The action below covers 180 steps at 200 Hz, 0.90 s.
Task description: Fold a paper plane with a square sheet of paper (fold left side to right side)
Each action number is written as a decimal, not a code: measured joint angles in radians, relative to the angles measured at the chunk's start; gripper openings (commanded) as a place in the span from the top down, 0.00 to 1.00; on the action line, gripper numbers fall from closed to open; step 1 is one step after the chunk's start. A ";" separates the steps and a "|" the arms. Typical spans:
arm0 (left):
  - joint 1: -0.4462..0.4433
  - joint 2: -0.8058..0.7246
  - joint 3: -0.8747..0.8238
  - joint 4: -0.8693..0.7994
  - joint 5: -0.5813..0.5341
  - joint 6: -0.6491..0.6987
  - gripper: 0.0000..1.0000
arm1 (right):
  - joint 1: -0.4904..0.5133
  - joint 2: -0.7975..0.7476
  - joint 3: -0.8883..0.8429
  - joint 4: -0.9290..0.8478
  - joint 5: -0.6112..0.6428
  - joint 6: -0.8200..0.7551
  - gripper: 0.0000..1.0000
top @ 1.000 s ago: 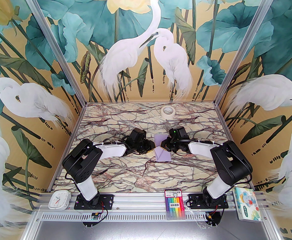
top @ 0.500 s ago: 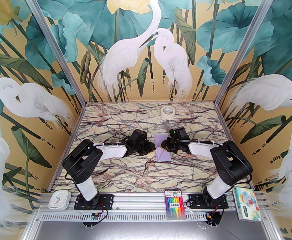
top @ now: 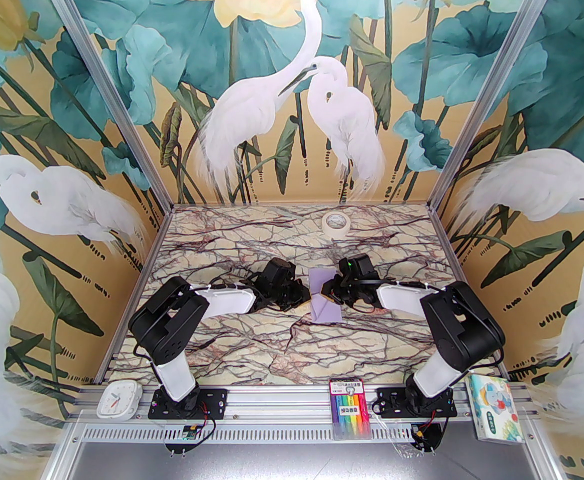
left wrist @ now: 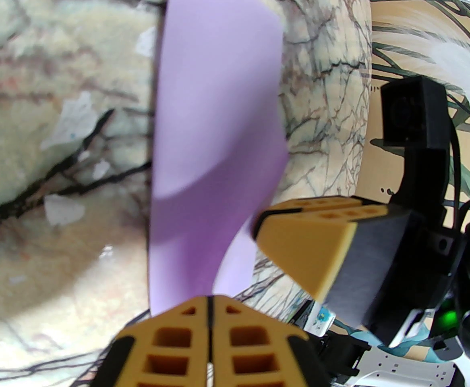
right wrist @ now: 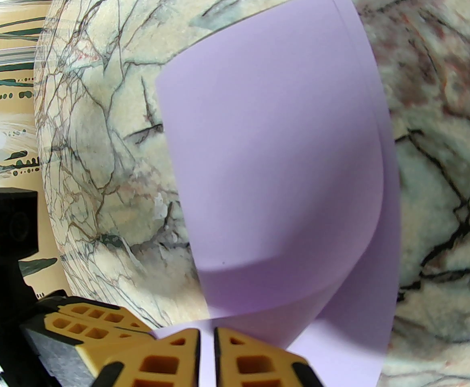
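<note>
Left fingers (left wrist: 209, 302) and right fingers (left wrist: 267, 222) closed at the folded square sheet of paper (right wrist: 275, 155) in the middle of the tabletop (top: 251, 348)
The left fingers, yellow honeycombed plastic with black trim, are pressed together with only a dark seam between them. Their tips touch one edge of the sheet, though I cannot tell whether it is pinched. The right fingers are almost closed, with a slim gap left, and nip the raised flap at its edge. The sheet is thin, matte, pale lavender and unmarked, doubled over with its upper layer bowing in a smooth curve. On the veined marble-pattern surface the left fingers are at its 9 o'clock, the right fingers at its 3 o'clock, and a white tape roll (top: 335, 223) at its 12 o'clock, well apart
</note>
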 measured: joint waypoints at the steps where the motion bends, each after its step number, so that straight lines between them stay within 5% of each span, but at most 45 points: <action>1: 0.000 0.000 0.001 0.000 0.000 0.000 0.94 | 0.000 0.000 0.000 0.000 0.000 0.000 0.83; 69: 0.016 0.046 0.043 -0.006 0.002 0.029 0.93 | 0.000 -0.032 -0.013 -0.005 0.000 -0.005 0.80; 180: 0.040 0.098 0.097 -0.063 0.026 0.132 0.91 | 0.066 -0.062 -0.092 0.051 -0.050 -0.006 0.91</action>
